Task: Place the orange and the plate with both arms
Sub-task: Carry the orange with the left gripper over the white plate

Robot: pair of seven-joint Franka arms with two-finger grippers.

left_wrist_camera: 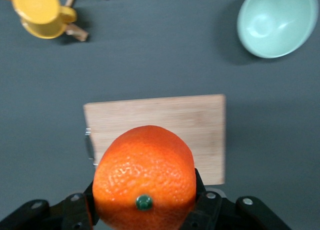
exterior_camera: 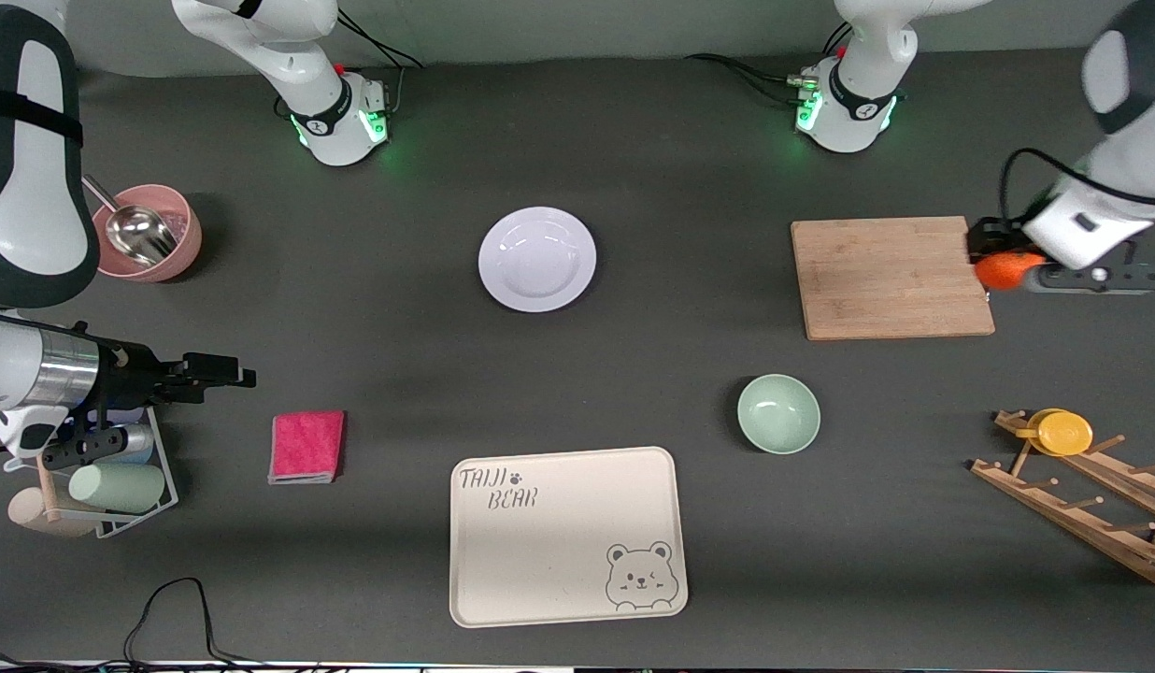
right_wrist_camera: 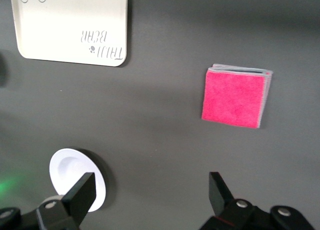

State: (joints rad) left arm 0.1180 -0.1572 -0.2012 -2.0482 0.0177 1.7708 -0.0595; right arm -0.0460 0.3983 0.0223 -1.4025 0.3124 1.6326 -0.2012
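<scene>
- Pink bowl [exterior_camera: 157, 236] at the right arm's end holds a metal scoop [exterior_camera: 134, 229].
- Wire rack [exterior_camera: 148, 486] there holds pale cups [exterior_camera: 118, 488].
- Right gripper [exterior_camera: 224, 372] hangs released, fingers wide, above bare table near the pink cloth [exterior_camera: 306, 447].
- Plate [exterior_camera: 537, 259] sits empty mid-table.
- Bear tray [exterior_camera: 566, 535] and green bowl [exterior_camera: 778, 414] are empty.
- Left gripper [exterior_camera: 1003, 266] grasps the orange [exterior_camera: 1005, 269] over the cutting board's [exterior_camera: 891, 277] edge.
- Yellow cup [exterior_camera: 1062, 432] hangs on the wooden rack [exterior_camera: 1082, 500].
</scene>
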